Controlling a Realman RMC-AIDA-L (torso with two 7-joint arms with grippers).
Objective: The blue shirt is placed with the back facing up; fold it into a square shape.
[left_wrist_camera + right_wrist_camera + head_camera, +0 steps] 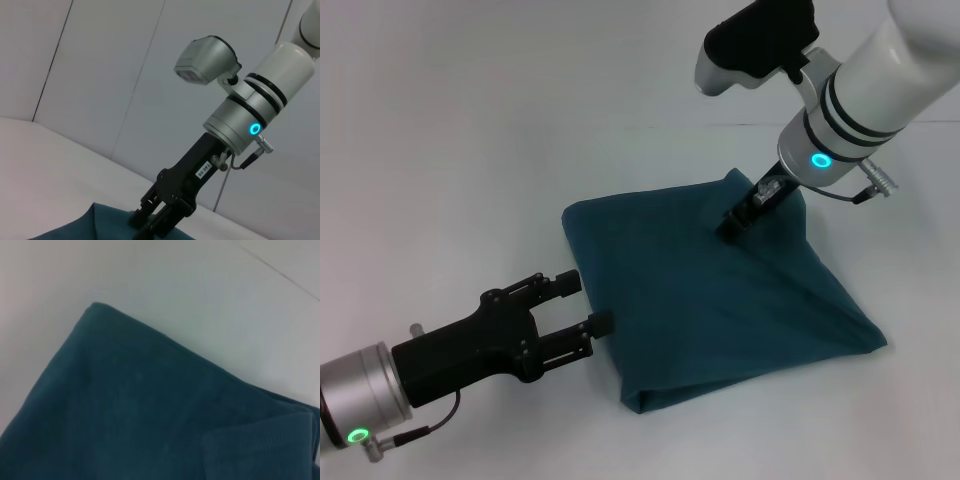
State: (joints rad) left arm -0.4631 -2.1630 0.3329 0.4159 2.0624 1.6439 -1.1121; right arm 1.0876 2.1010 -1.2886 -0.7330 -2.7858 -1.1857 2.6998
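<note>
The blue shirt [720, 300] lies on a white table [470, 150]. It is folded into a rough square shape, turned a bit like a diamond. It sits near the middle of the head view, a little toward 4 o'clock. One corner of the square points to 4 o'clock, one to 7 o'clock, one to 10 o'clock, and the far corner points to about 1 o'clock. That far corner is lifted up a bit, so the cloth makes a small peak there.

The right gripper [738, 222] comes down from 1 o'clock onto that raised corner. Its black fingers are pressed into the cloth, and they are partly open. In the left wrist view the same gripper [155, 220] stands on the edge of the cloth. A small white label [203, 171] sits on its black body. The label has tiny writing, but it is too small to read. A ring of blue-green light [820, 160] glows on the arm just above it.

The left gripper [588, 304] is at 8 o'clock, low over the table. Its two black fingers are apart. Their tips are just beside the shirt's near left edge, holding nothing.

The right wrist view shows only the shirt [140, 410] up close, with a folded corner and a ribbed hem.
</note>
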